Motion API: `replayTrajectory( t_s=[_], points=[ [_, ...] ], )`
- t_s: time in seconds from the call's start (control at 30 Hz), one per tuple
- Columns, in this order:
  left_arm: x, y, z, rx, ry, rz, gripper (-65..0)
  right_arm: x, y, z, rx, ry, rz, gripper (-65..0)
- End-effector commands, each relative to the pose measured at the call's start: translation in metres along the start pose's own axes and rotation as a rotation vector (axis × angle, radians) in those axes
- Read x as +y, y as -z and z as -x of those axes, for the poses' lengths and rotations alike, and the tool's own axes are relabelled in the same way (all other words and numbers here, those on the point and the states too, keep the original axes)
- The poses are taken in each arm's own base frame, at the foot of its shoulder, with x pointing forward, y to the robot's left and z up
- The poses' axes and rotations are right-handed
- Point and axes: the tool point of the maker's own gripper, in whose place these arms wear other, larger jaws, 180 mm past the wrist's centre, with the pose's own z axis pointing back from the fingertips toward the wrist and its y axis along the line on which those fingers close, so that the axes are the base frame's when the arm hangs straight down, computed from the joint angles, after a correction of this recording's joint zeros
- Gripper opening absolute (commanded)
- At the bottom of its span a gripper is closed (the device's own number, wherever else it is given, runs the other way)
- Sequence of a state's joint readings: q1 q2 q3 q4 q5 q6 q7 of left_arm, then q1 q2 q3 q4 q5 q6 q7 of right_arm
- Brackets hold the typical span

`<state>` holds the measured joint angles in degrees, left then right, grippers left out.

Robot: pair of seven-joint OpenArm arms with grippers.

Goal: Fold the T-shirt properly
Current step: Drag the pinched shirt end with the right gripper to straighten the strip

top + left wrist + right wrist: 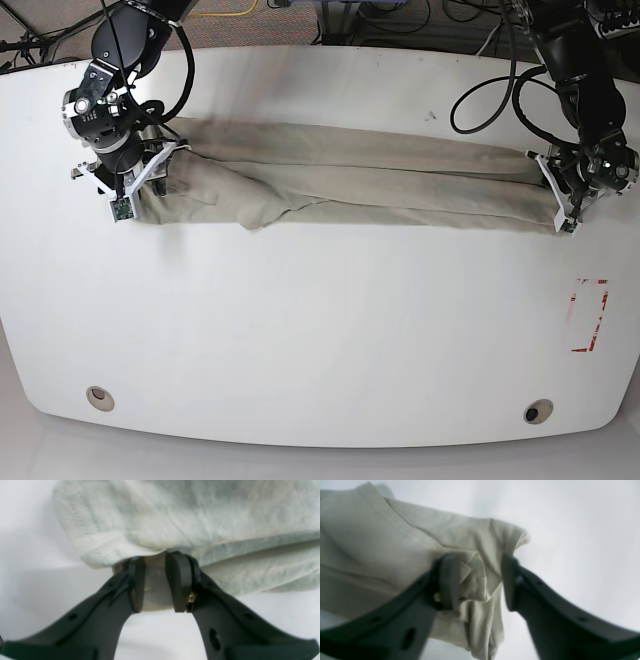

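The T-shirt (350, 180) lies folded into a long band on the table (320, 330), its long axis running straight from one gripper to the other, so each arm has its own end under it. Your right gripper (480, 580) stands parted around a bunched end (cloth touches one pad only, nothing pinched). Your left gripper (155, 582) is narrowly parted at the other end's edge; I cannot tell whether it pinches cloth.

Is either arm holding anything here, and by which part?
Left gripper is narrowly parted at one end's edge of the T-shirt, with no clear pinch. Right gripper's fingers stand apart around bunched cloth at the other end; no clamp.
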<state>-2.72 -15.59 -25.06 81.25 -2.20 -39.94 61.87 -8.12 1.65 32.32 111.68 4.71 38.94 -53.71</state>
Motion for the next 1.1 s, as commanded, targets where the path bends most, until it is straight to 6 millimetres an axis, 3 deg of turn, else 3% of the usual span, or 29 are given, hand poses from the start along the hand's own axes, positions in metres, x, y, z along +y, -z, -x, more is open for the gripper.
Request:
replayTrajectory(
  t_s=[0.0, 0.1, 0.23, 0.4, 0.53, 0.7, 1.07],
  points=[
    [0.006, -0.001, 0.012, 0.062, 0.013, -0.024, -46.8, -0.004, -0.010, -0.020, -0.073, -0.013, 0.019, -27.6],
    [0.006, -0.001, 0.012, 0.062, 0.013, -0.024, -46.8, 0.011, -0.011, -0.024, -0.102, -0.008, -0.027, -24.9],
    [0.006, -0.001, 0.012, 0.062, 0.013, -0.024, -46.8, 0.027, -0.013, -0.033, -0.161, 0.045, -0.099, -27.0],
    [0.006, -0.001, 0.012, 0.062, 0.013, -0.024, -46.8, 0.040, -0.015, -0.034, -0.188, 0.092, -0.168, -33.8],
    [0.006, -0.001, 0.012, 0.062, 0.013, -0.024, -46.8, 0.057, -0.009, -0.027, -0.171, 0.107, -0.230, -43.9],
    [0.006, -0.001, 0.011, 0.058, 0.013, -0.025, -46.8, 0.070, 0.010, -0.003, -0.096, 0.149, -0.288, -56.0],
    [0.007, -0.002, 0.008, 0.049, 0.013, -0.025, -46.7, 0.073, 0.036, 0.034, -0.040, 0.230, -0.319, -56.3]
  ],
)
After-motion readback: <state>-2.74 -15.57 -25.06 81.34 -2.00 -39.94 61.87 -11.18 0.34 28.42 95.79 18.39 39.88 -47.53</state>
